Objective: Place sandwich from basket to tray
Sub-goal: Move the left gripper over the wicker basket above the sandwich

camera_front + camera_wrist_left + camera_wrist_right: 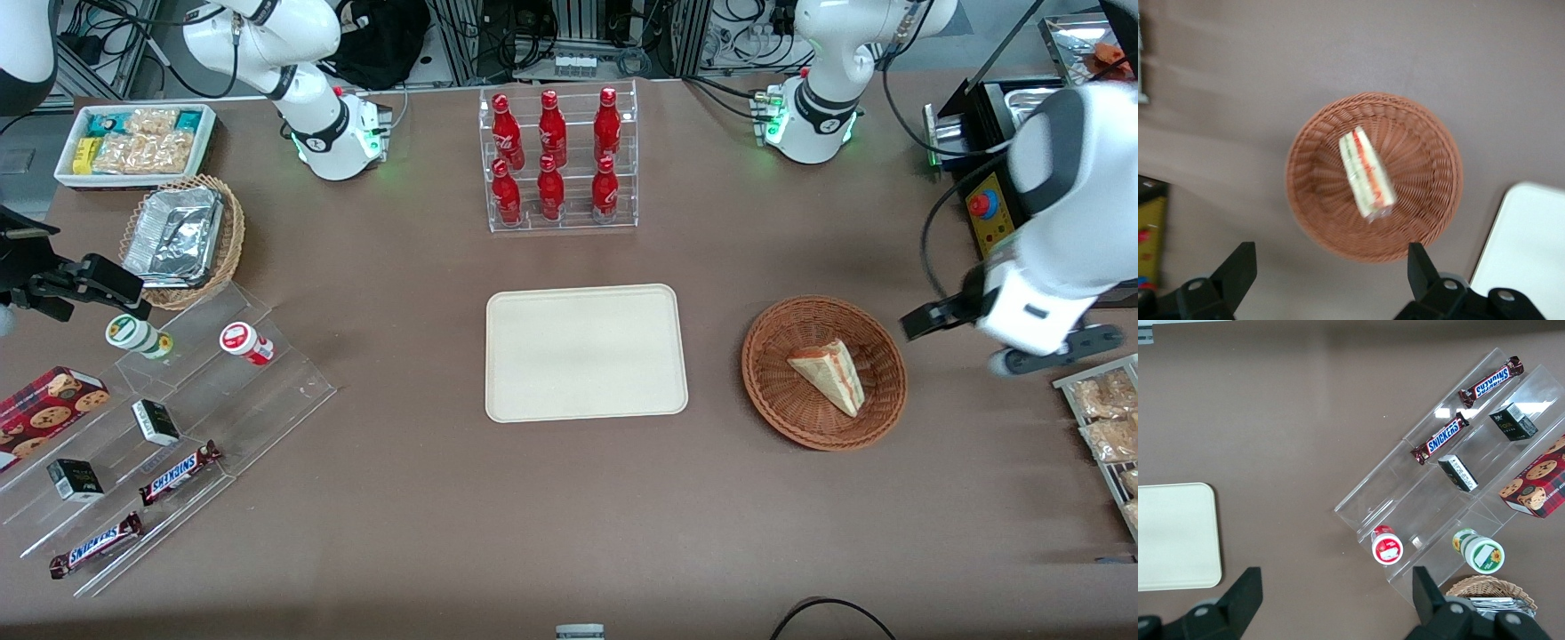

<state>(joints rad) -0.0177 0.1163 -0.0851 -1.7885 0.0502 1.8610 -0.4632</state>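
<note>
The sandwich (831, 373), a pale wedge with a pink-red filling stripe, lies in the round reddish-brown basket (765, 373). The cream tray (585, 351) sits bare beside the basket, toward the parked arm's end. My gripper (958, 340) hovers above the table just outside the basket's rim, toward the working arm's end. In the left wrist view the gripper (1329, 257) is open wide with nothing between its fingers. That view also shows the sandwich (1367, 175) in the basket (1305, 167) and a corner of the tray (1528, 247).
A clear rack of red bottles (560, 160) stands farther from the front camera than the tray. A black box with a red button (987, 209) and a rack of snack packets (1102, 427) flank my arm. An acrylic snack stand (178, 427) lies toward the parked arm's end.
</note>
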